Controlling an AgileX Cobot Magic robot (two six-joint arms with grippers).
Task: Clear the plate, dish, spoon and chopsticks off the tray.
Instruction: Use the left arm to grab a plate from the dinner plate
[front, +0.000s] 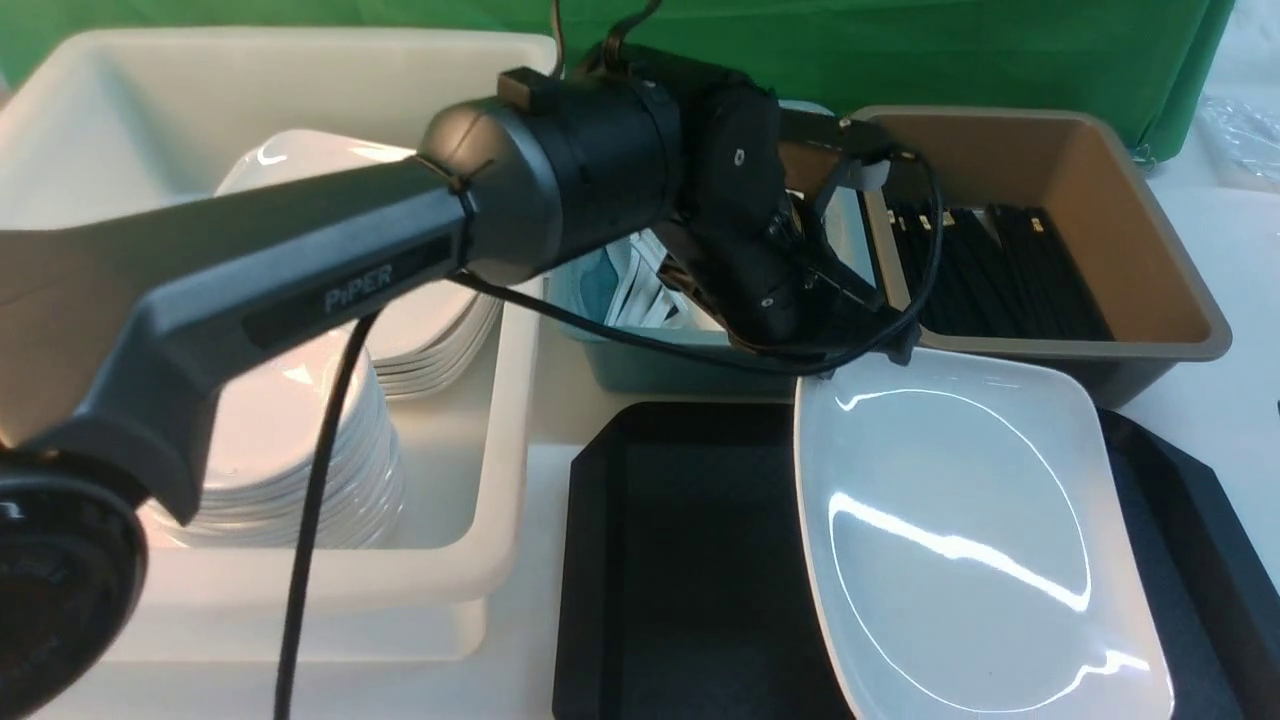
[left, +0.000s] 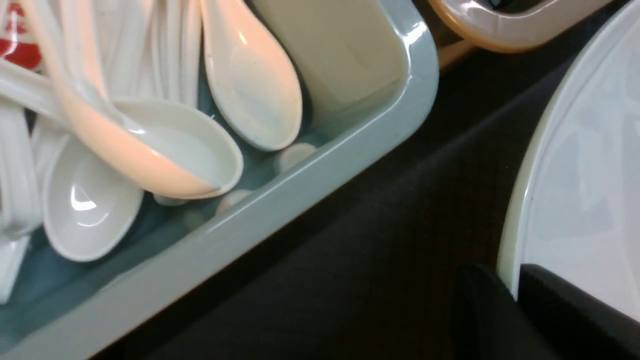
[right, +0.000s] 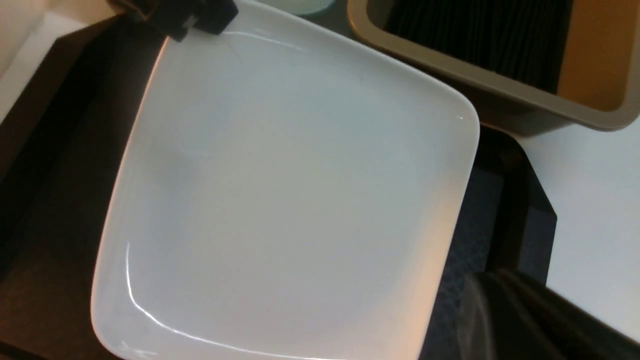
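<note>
One item showing on the tray (front: 680, 560): the plate (front: 960, 540), sitting on its right half. Left gripper (left: 516, 295) is pinching its far-left corner rim, jaws nearly shut. Plate removal is starting; next move is needing a level lift toward the plate stack (front: 290, 440).

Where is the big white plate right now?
In the front view the plate lies over the right half of the tray, just before the brown bin, its far left corner pinched by the left gripper.
</note>
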